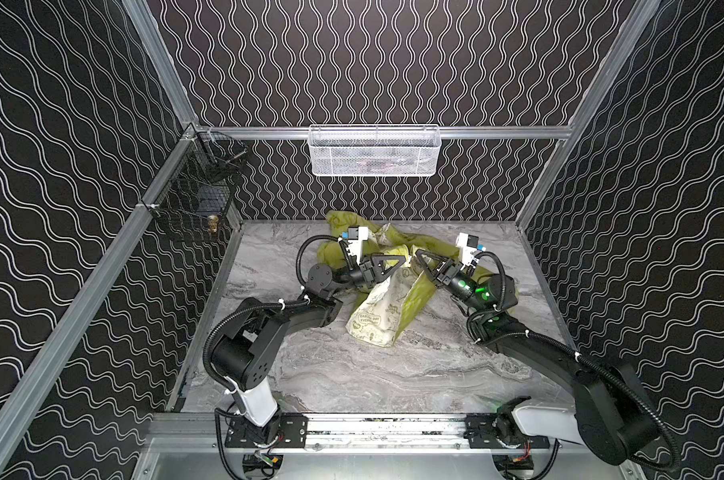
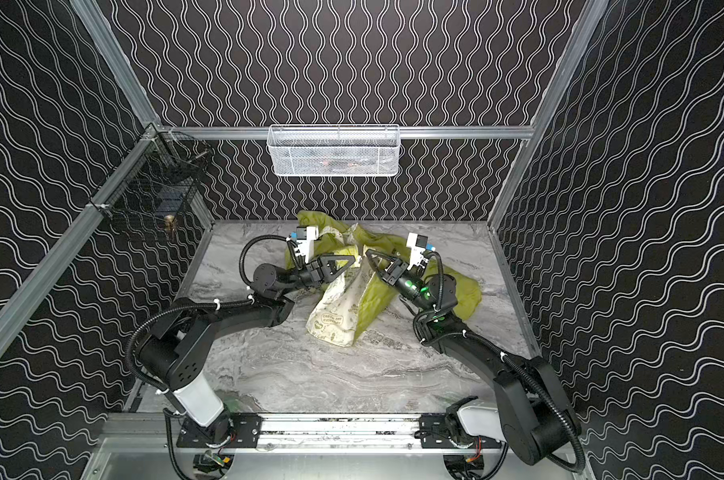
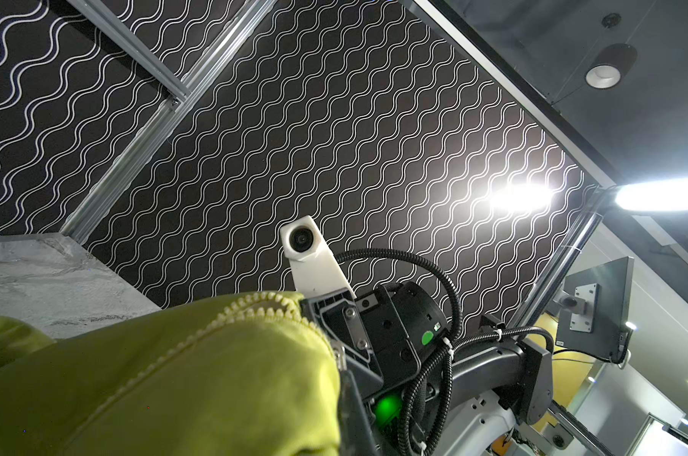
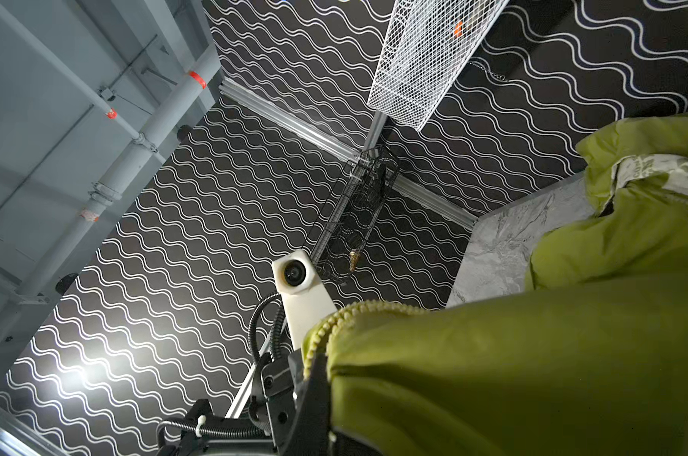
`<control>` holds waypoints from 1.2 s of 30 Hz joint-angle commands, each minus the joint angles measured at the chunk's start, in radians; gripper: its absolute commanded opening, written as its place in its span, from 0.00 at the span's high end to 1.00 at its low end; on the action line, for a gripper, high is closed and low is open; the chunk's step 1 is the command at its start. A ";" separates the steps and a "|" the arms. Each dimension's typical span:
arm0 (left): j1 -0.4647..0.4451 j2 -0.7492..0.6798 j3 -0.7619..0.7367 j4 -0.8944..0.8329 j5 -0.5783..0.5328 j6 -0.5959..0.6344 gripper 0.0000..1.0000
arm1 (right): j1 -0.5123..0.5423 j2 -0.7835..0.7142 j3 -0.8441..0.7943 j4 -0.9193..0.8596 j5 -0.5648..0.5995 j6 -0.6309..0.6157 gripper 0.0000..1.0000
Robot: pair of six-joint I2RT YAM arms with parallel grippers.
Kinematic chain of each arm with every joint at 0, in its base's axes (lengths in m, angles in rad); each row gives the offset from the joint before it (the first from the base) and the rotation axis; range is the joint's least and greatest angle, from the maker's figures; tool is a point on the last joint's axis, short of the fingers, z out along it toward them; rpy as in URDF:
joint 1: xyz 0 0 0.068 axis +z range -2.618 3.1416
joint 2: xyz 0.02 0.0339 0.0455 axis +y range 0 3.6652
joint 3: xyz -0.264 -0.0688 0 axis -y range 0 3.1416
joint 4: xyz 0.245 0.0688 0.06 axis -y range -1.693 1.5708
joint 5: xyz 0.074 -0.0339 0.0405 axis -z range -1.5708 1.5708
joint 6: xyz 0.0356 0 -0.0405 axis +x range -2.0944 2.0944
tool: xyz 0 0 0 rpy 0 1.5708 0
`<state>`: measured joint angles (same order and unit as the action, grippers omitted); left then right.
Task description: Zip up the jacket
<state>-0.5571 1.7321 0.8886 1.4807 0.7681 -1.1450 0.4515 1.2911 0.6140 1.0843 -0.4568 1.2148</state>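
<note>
Left gripper (image 1: 405,260), right gripper (image 1: 415,252): jacket (image 1: 376,311) edges

You can't see the jaws of the left gripper (image 1: 406,259) from its wrist view; the jacket (image 3: 176,387) drapes over them. Same for the right gripper (image 1: 416,252). What lies inside the white basket (image 1: 331,161) is too blurred to name.

Black arms (image 1: 268,322) — white base links (image 1: 257,400), ribbed black cables (image 1: 298,259), white zip ties (image 1: 282,306), green lights (image 1: 484,296).
</note>
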 commanded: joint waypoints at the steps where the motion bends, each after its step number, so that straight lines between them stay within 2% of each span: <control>1: 0.001 -0.007 0.000 0.067 0.007 0.008 1.00 | 0.012 -0.004 0.015 0.074 -0.009 0.005 1.00; 36: 0.001 -0.017 -0.010 0.068 0.010 0.001 1.00 | 0.033 -0.082 -0.018 -0.001 0.122 -0.085 1.00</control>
<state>-0.5568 1.7256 0.8822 1.4872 0.7799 -1.1450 0.4839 1.2179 0.5991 1.0439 -0.3542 1.1400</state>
